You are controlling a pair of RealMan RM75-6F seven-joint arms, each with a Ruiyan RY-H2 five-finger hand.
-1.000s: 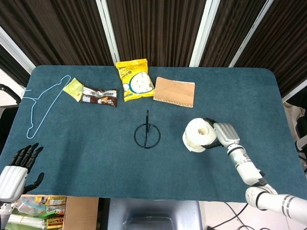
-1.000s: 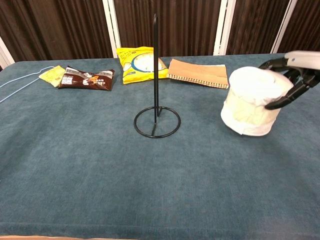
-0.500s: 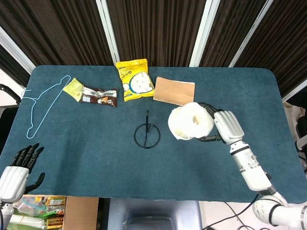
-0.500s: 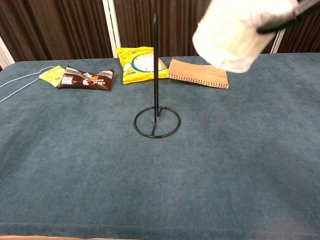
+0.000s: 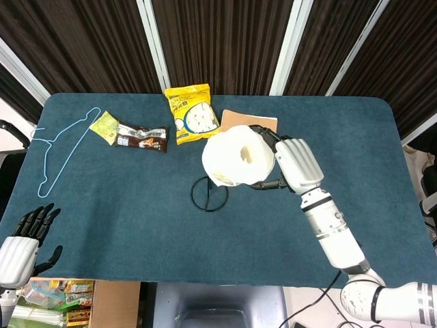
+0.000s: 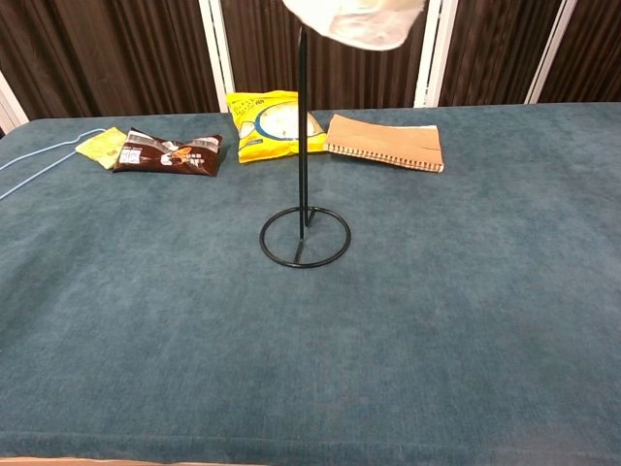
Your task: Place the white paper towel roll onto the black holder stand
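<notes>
The white paper towel roll (image 5: 237, 158) is grasped by the right hand (image 5: 295, 164) above the black wire holder stand (image 6: 304, 167); the left hand (image 5: 24, 244) is held released, fingers apart, at the table edge.

Teal table (image 6: 466, 320) bears holder stand (image 6: 304, 236), notebook (image 6: 384, 143), snack packets (far edge) (image 6: 272, 123), hanger (image 5: 60, 152).

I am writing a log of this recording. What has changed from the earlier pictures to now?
The right hand, holding the roll, lifted it off the table and carried it left, up to the top of the stand; it is not yet threaded on. The left hand, stand, hanger, snack packs and notebook stayed put.
</notes>
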